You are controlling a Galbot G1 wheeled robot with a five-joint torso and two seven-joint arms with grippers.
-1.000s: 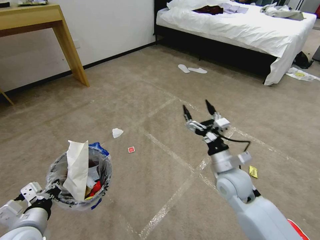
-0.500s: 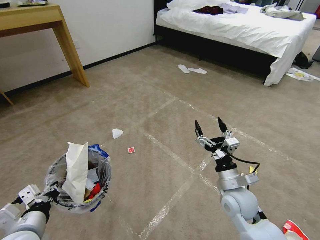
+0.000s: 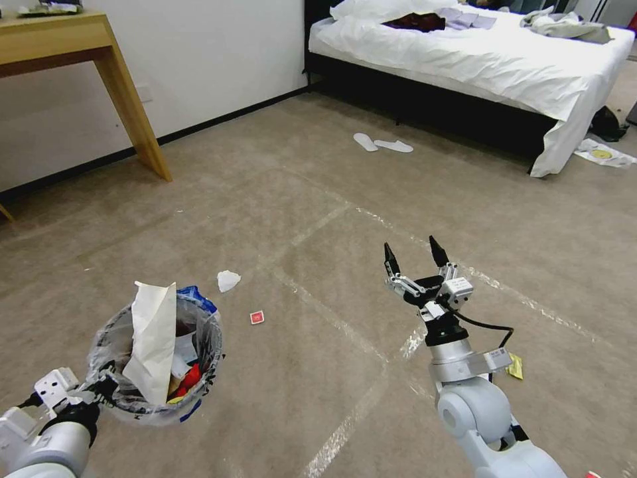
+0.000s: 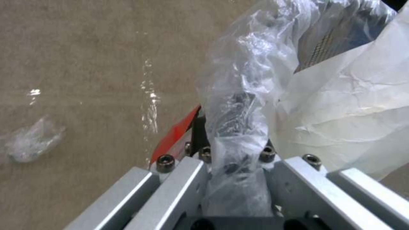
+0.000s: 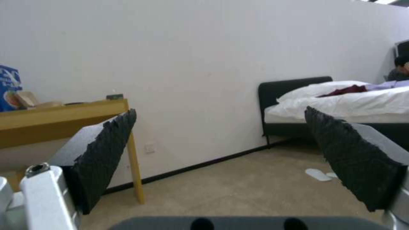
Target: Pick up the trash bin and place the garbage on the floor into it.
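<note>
Plastic liner hides most of the left pincer (image 3: 103, 385), which is clamped on the near rim of the trash bin (image 3: 159, 362) and holds it up off the floor (image 3: 318, 199) at the lower left of the head view; in the left wrist view the crinkled bag (image 4: 238, 105) wraps the fingers so their tips cannot be made out. A tall white paper (image 3: 151, 342) sticks up out of the bin and covers part of its contents, with red scraps beside it. On the carpet just beyond the bin lie a crumpled white tissue (image 3: 227, 280) and a small red scrap (image 3: 257, 317). To the right, the right pincer (image 3: 415, 255) hangs in the air above the taped carpet with its two dark fingers spread apart, holding nothing. A yellow scrap (image 3: 515, 366) lies half hidden behind that arm's wrist. Compared with half a second ago the whole view has shifted slightly, and the right pincer stands almost where it was. A wooden desk (image 3: 73, 40) stands by the white wall at far left, a white-sheeted bed (image 3: 478, 53) at far right, with slippers (image 3: 383, 143) on the floor before it.
</note>
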